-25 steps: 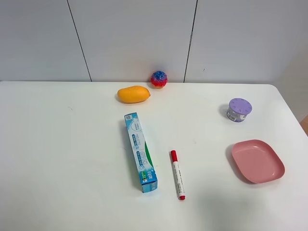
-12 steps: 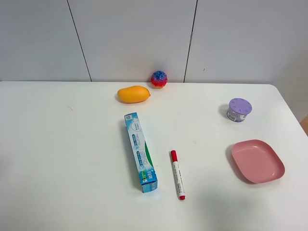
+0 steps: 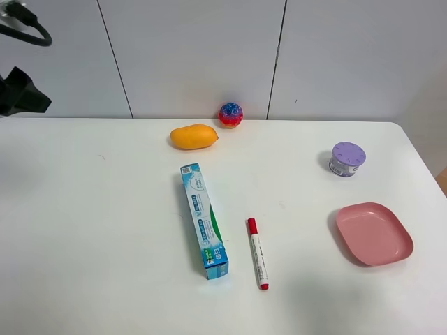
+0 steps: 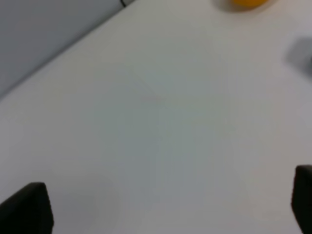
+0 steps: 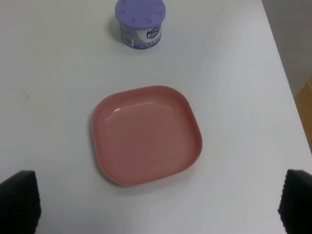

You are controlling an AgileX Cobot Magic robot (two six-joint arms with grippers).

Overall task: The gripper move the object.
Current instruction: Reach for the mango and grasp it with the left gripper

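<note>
The orange-yellow mango (image 3: 193, 137) lies on the white table (image 3: 91, 230) near the back wall, left of a red-blue speckled ball (image 3: 230, 114). A dark part of my left arm (image 3: 21, 94) with a black cable shows at the far left of the exterior view, well away from the mango. In the left wrist view my left gripper (image 4: 163, 207) is open and empty over bare table, with the mango's edge (image 4: 248, 3) far ahead. My right gripper (image 5: 158, 202) is open and empty above the pink plate (image 5: 146, 134); it does not show in the exterior view.
A blue toothpaste box (image 3: 204, 220) and a red-capped marker (image 3: 258, 253) lie mid-table. A purple-lidded tub (image 3: 347, 159) and the pink plate (image 3: 374, 233) stand at the right. The tub also shows in the right wrist view (image 5: 140, 22). The table's right edge is near the plate.
My left arm has come into the exterior view at the upper left. The mango and the other things have not moved.
</note>
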